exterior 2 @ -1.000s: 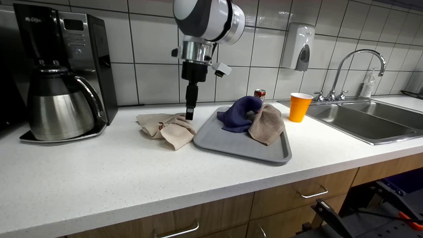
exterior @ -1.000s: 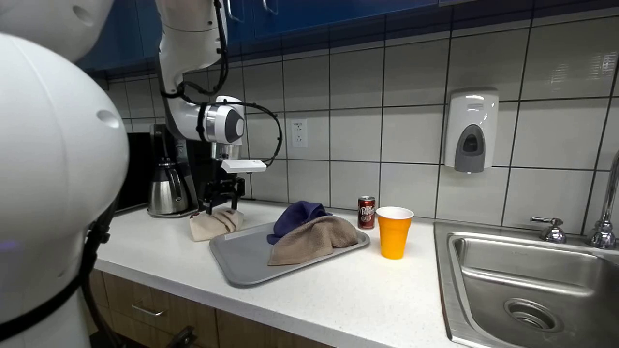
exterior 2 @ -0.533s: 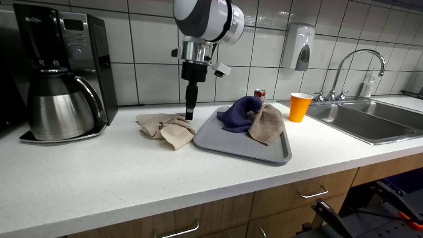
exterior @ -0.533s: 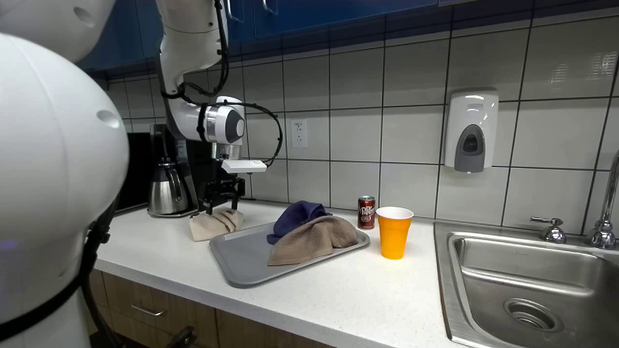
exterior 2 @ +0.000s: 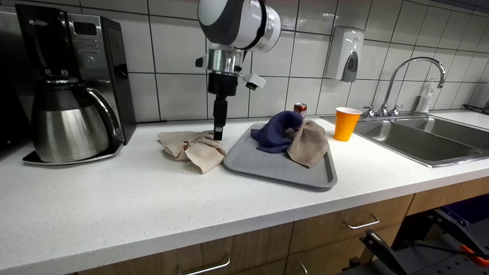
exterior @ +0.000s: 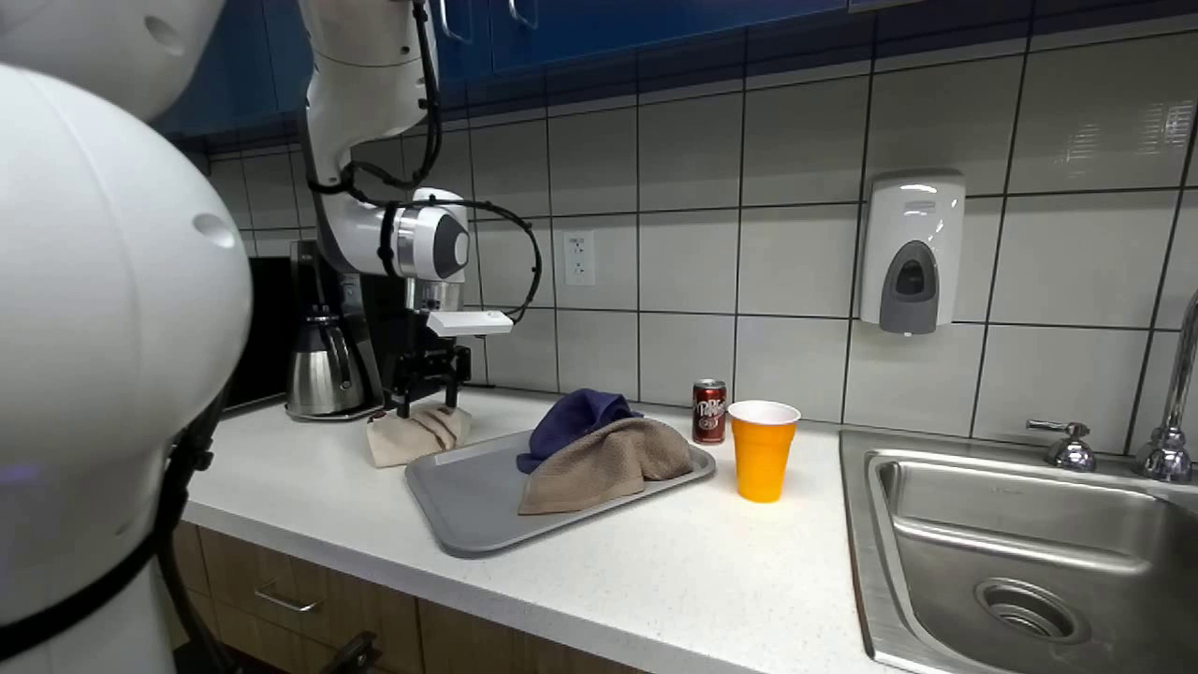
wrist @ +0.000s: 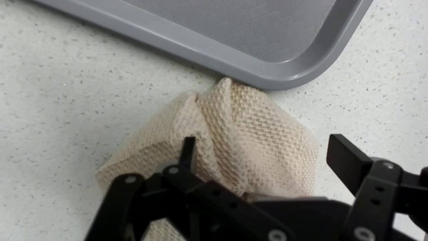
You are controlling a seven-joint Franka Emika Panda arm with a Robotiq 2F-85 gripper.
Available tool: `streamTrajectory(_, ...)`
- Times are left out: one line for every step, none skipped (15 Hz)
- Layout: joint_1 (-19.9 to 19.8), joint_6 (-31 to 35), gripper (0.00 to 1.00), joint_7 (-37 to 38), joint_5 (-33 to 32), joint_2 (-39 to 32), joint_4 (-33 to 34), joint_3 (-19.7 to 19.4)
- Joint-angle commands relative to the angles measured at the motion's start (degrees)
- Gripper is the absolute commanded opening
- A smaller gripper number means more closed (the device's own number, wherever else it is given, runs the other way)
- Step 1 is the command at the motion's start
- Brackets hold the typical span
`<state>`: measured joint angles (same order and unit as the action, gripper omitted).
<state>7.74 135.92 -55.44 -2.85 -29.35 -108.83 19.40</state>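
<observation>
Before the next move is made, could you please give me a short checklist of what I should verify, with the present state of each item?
1. Tool open: ok, its fingers stand wide apart in the wrist view.
2. Beige cloth between the fingers: ok, a folded part shows there in the wrist view.
3. Fingers touching the beige cloth: cannot tell; they are close to it.
4. Beige cloth free of the gray tray: cannot tell; its edge meets the tray's rim in the wrist view.
5. Beige cloth lying flat: not ok, it is folded and crumpled.
6. Orange cup upright and away from the tool: ok, in both exterior views.
</observation>
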Motion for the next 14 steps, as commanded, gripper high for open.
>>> streamTrajectory(1.9,-2.7,1.00,-2.8,-3.2,-1.9,3.6,-0.9)
streamTrajectory(2.2,-2.8,1.00,-3.5,-4.0,-2.5,4.3,-0.8)
streamTrajectory(2.4,-3.0,1.00,-4.6,-4.5,-3.4,5.3,-0.7)
streamTrajectory(2.6,-3.1,1.00,-5.6,-5.1,-4.2,6.1,-0.8)
streamTrajectory(2.7,-3.4,1.00,-6.6,-5.5,-5.1,7.2,-0.8)
streamTrajectory(2.9,-3.7,1.00,-7.4,-6.0,-5.7,7.9,-0.9)
streamTrajectory(3.0,-4.0,1.00,-8.3,-6.5,-6.2,8.8,-1.1)
streamTrajectory(3.2,-4.2,1.00,-9.0,-7.0,-6.7,9.5,-1.3)
streamTrajectory(3.3,-4.3,1.00,-9.8,-7.5,-7.1,10.2,-1.5)
streamTrajectory(3.4,-4.3,1.00,-10.4,-7.8,-7.5,10.9,-1.5)
streamTrajectory(3.3,-4.2,1.00,-11.4,-7.8,-8.0,11.5,-1.5)
streamTrajectory(3.4,-4.2,1.00,-12.2,-7.6,-8.6,12.2,-1.4)
streamTrajectory(3.3,-4.2,1.00,-13.2,-7.3,-9.1,12.7,-1.1)
streamTrajectory(3.4,-4.2,1.00,-14.2,-7.1,-9.6,13.2,-0.9)
